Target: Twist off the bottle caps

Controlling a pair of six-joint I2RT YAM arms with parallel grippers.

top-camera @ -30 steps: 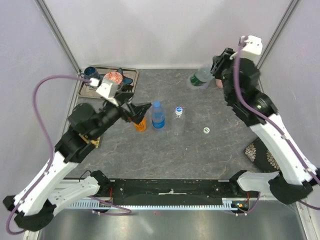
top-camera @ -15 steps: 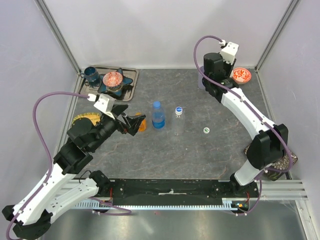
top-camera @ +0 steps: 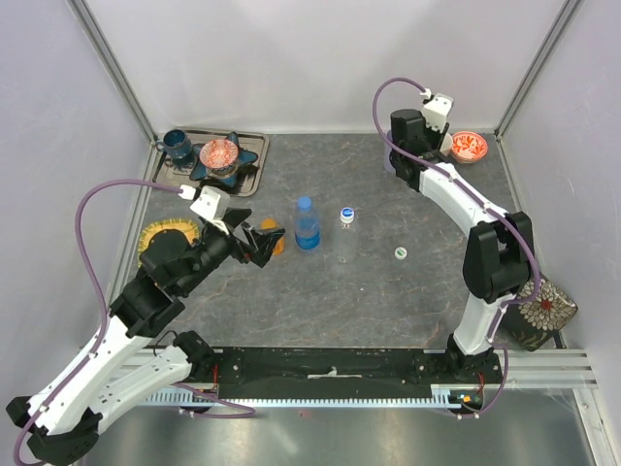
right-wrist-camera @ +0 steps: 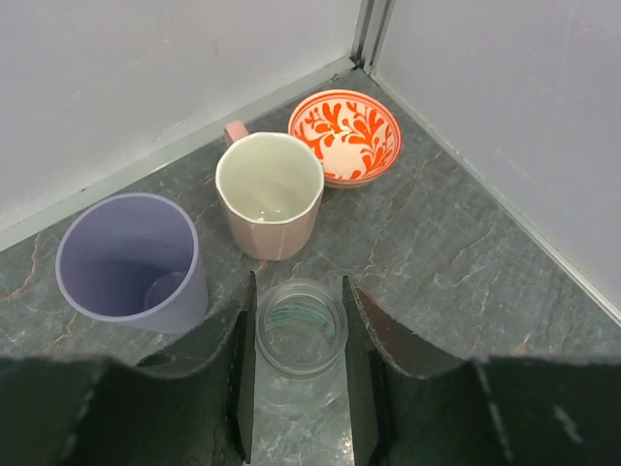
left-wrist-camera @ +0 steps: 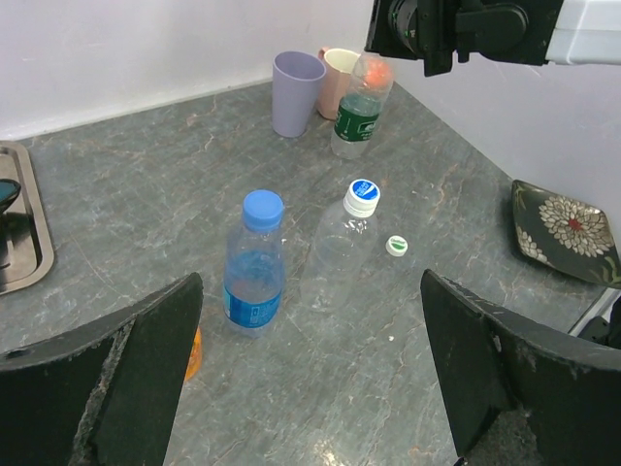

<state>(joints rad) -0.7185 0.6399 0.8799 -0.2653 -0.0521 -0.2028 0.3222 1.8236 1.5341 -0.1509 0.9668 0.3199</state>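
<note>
Looking down on the surface, we found the right pincer pinching the uncapped clear bottle, which stood upright just beside the lilac cup and the beige cup. The left pincer was spread wide, the orange bottle close by one finger. The blue bottle and the capped clear bottle stood side by side mid-surface, with a loose cap lying near them.
</note>
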